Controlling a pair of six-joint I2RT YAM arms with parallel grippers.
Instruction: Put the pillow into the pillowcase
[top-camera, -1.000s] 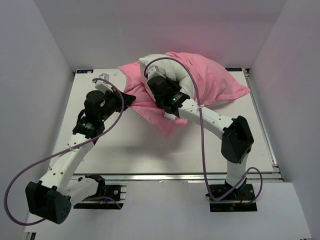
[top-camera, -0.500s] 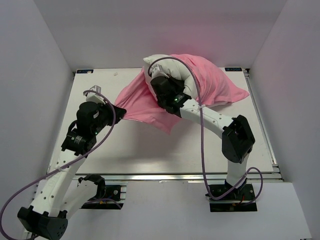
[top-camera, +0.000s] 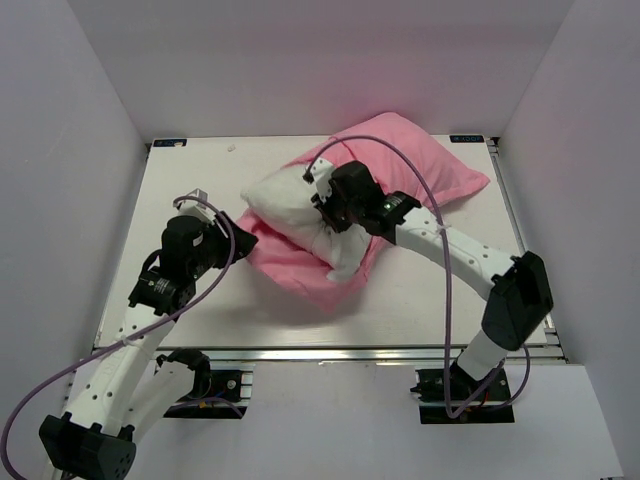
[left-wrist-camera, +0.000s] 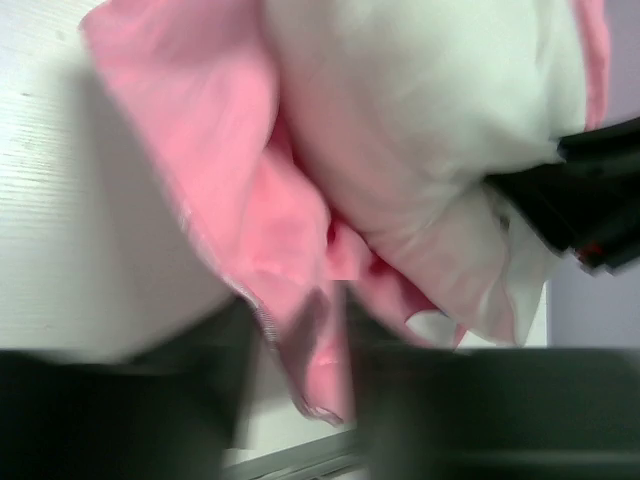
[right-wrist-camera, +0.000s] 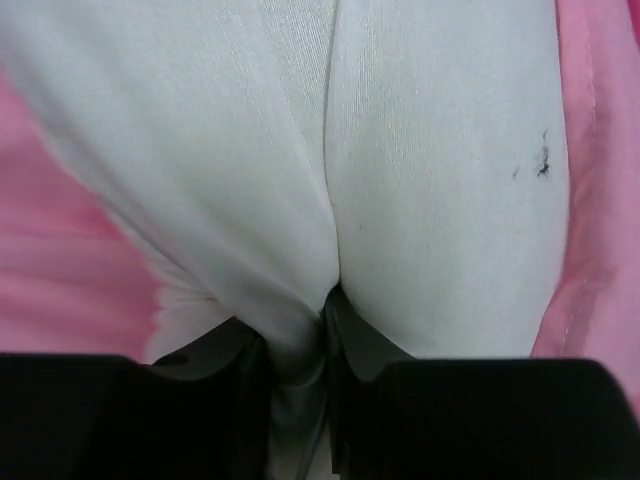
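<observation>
The white pillow (top-camera: 285, 198) lies mid-table with its right part inside the pink pillowcase (top-camera: 420, 155); its left end sticks out bare. Pink cloth is bunched under and in front of it. My right gripper (top-camera: 326, 218) is over the pillow's middle. In the right wrist view this gripper (right-wrist-camera: 297, 345) is shut on a pinched fold of the pillow (right-wrist-camera: 420, 180). My left gripper (top-camera: 240, 236) is at the pillowcase's left edge. In the blurred left wrist view it (left-wrist-camera: 300, 335) stands open, with a hemmed flap of the pillowcase (left-wrist-camera: 240, 190) hanging loose between its fingers.
The white table (top-camera: 200, 180) is enclosed by white walls on three sides. A metal rail (top-camera: 330, 352) runs along its near edge. A small white scrap (top-camera: 232, 148) lies near the back left corner.
My left gripper opened and let go of the pillowcase, and that arm drew back toward the near left. Pillow and case dropped from their raised pose onto the table, and my right gripper came down with them.
</observation>
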